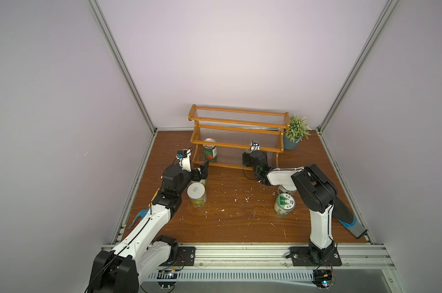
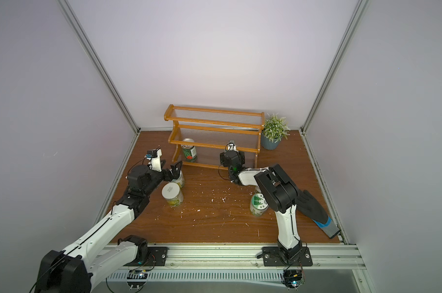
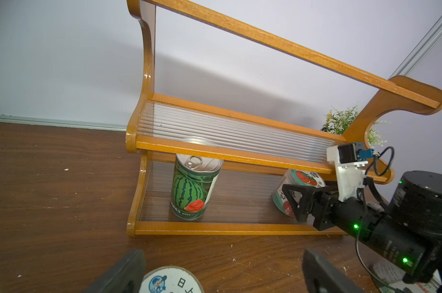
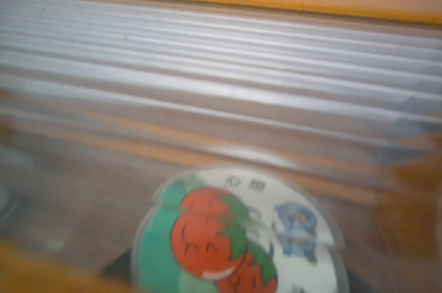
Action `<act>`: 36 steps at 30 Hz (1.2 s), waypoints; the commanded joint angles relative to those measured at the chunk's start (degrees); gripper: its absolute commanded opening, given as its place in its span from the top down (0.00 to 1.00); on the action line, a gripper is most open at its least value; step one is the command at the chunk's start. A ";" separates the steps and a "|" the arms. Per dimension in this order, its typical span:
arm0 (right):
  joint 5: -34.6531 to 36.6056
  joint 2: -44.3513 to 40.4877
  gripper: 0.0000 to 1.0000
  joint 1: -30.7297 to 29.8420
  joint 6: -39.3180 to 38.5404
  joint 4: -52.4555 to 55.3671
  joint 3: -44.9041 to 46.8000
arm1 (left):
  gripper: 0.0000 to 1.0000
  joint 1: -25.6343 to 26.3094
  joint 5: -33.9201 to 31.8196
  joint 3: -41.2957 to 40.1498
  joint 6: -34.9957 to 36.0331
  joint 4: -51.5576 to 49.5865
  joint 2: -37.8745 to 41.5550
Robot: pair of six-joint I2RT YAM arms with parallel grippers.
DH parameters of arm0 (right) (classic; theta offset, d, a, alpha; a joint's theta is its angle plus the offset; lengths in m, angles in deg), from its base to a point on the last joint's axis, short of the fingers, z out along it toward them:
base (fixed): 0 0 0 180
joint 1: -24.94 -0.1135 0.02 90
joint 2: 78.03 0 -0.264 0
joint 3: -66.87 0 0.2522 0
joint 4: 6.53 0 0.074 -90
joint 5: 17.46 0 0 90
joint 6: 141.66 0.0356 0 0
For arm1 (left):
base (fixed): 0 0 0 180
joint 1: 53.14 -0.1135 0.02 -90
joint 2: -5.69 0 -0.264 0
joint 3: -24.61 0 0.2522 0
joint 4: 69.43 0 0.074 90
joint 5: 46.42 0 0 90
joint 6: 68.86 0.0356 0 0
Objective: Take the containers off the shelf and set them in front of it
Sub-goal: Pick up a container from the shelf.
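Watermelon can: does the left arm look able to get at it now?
Probably yes. The can stands at the open front of the shelf, the open left gripper is just off that end, and the right gripper is on the tomato jar further along.

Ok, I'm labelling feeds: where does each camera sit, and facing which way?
Top views: high over the bases, looking down at the shelf; left arm, right arm show.
Left wrist: left arm, facing shelf and watermelon can; left tool, right tool show.
Right wrist: right arm, blurred, close on the tomato jar; its tool unclear.
Shared: tomato jar, in both wrist views.
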 commanded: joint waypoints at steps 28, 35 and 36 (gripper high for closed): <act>-5.79 -20.98 0.76 -5.40 1.52 7.87 11.43 | 0.00 -0.95 0.94 -0.47 -1.17 1.86 0.96; -3.98 -30.67 0.76 -11.73 1.80 13.61 16.77 | 0.00 -0.96 1.29 -0.52 -1.31 2.04 1.31; -3.29 -32.25 0.76 -12.87 2.03 14.51 17.71 | 0.00 -0.95 1.37 -0.46 -1.41 2.05 1.32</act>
